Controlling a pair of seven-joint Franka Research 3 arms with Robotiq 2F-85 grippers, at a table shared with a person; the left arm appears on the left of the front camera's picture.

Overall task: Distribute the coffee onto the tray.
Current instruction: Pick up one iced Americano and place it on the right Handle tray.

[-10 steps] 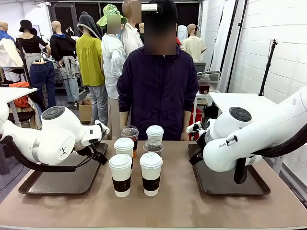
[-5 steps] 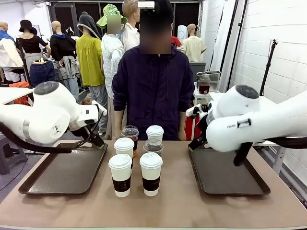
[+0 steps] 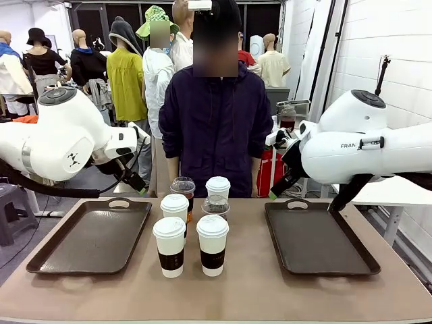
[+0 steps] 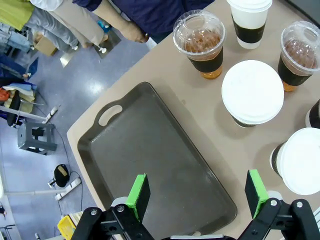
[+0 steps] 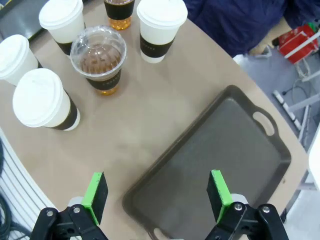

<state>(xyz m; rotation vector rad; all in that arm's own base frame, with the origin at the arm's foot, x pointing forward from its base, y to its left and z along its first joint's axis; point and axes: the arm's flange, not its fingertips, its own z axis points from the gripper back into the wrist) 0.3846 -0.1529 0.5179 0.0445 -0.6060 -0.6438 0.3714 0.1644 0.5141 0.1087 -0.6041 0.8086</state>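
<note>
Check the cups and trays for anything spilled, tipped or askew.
Nothing stands out. The four lidded paper cups and two iced coffees stand upright, lids on, between the left tray and right tray. No spill shows on the table.

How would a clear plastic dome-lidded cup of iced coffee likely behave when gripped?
The clear plastic dome-lidded cup looks thin-walled, so it probably flexes if squeezed. Its brown liquid likely makes it heavyish and sloshy. Its dark sleeve may aid grip.

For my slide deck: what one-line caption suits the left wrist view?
Open left pincer hovers over a dark tray, with the coffee cups grouped beside it on the table.
</note>
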